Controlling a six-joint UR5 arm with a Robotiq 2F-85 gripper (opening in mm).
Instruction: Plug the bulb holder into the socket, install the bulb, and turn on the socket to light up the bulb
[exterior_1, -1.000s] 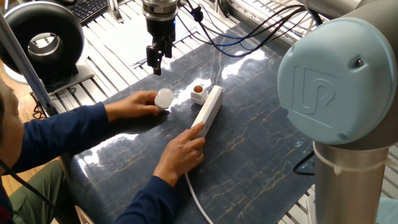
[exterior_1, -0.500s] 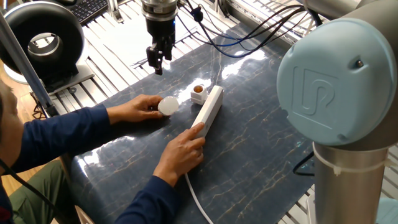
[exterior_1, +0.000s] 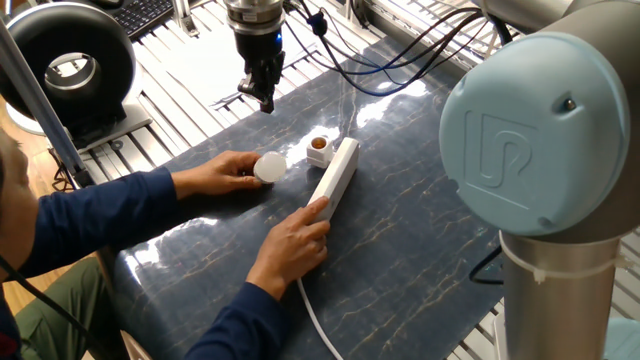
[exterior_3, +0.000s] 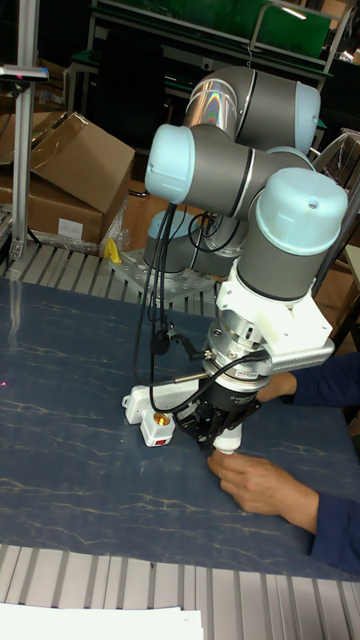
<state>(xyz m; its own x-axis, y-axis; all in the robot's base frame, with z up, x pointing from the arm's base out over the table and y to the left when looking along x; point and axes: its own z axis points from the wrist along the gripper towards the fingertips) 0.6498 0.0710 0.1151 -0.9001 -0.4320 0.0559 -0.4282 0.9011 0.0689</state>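
Our jaws (exterior_1: 265, 100) hang empty, nearly closed, above the surface. The holder (exterior_1: 318, 149) sits touching the socket (exterior_1: 336, 174). We wait for the hands to clear, open wide, descend squarely.

The white bulb (exterior_1: 268, 167) is held in the person's hand just above the dark table, near the cube-shaped bulb holder (exterior_1: 318, 150), which sits opening-up just beside the long white socket (exterior_1: 335, 177).
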